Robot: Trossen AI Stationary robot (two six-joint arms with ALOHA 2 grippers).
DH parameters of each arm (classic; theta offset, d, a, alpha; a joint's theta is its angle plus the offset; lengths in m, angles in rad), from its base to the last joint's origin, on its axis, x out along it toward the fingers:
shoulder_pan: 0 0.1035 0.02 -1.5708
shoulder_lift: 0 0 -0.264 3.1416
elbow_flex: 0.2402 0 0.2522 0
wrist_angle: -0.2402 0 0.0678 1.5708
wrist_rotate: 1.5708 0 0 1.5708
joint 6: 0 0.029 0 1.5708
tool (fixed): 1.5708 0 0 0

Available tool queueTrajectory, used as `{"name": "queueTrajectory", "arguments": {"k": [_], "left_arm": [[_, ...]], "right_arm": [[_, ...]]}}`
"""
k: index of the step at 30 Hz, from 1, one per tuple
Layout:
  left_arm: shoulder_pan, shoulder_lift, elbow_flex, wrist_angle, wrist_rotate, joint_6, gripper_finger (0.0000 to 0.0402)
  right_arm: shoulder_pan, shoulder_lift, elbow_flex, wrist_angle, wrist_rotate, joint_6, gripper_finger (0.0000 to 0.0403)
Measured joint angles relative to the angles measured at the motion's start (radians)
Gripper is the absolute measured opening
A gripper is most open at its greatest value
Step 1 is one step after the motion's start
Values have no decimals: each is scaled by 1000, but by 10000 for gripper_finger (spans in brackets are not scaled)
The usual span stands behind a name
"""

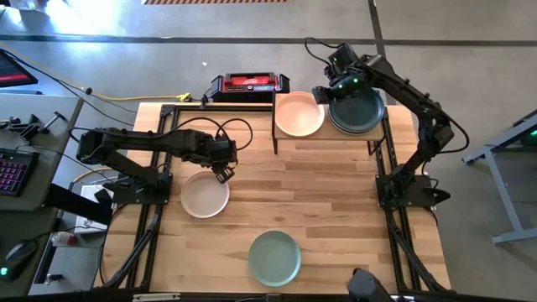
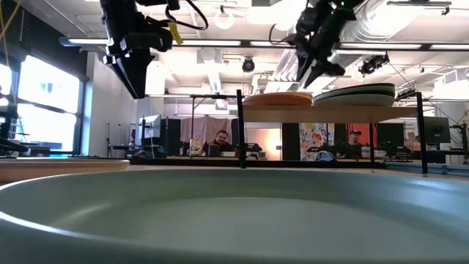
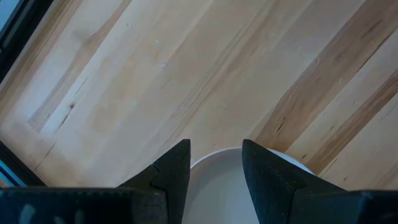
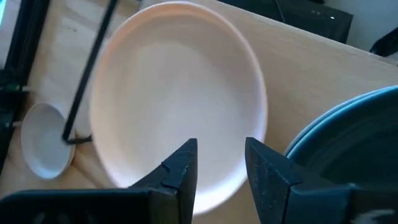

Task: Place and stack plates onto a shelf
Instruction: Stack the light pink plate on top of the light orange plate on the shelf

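Shelf (image 1: pixel 331 139) sits at the far edge of the table and carries two piles: a peach plate (image 1: pixel 299 115) toward the left arm's side and a dark stack (image 1: pixel 357 111) beside it. Two plates remain on the tabletop: a cream plate (image 1: pixel 205 194) and a sage plate (image 1: pixel 274 257), the latter near the front edge, well apart from both arms.

Left gripper (image 1: pixel 223 170): hovers over the far rim of the cream plate. In the left wrist view its fingers (image 3: pixel 173 174) stand apart with nothing between them, and the plate's rim curves directly below the gap. No contact visible; in the low view the gripper hangs clearly above table level.

Right gripper (image 1: pixel 329 91): over the shelf, above the seam between the peach plate and the dark stack. In the right wrist view the fingers are parted and empty; the peach plate fills the space ahead of and below the tips, the dark stack's edge just to one side.

Key relation: the cream plate lies straight under the left fingers, rim crossing the gap, so the left arm is by far the nearer to it. Judgement: the next move is the right gripper's reach down toward the peach plate. A round plate has no long axis, so only the rim's tangent direction matters.
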Motion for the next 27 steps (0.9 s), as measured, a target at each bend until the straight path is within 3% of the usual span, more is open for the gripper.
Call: {"name": "queueTrajectory", "arguments": {"k": [5, 13, 20, 27], "left_arm": [[0, 0, 0, 0, 0, 0, 135], [0, 0, 0, 0, 0, 0, 135], [0, 0, 0, 0, 0, 0, 135], [0, 0, 0, 0, 0, 0, 135]], "right_arm": [[73, -3, 68, -130, -10, -70, 112], [298, -5, 58, -240, -9, -112, 112], [532, -4, 58, -238, 7, -24, 112], [753, -4, 58, -205, 147, 173, 112]]}}
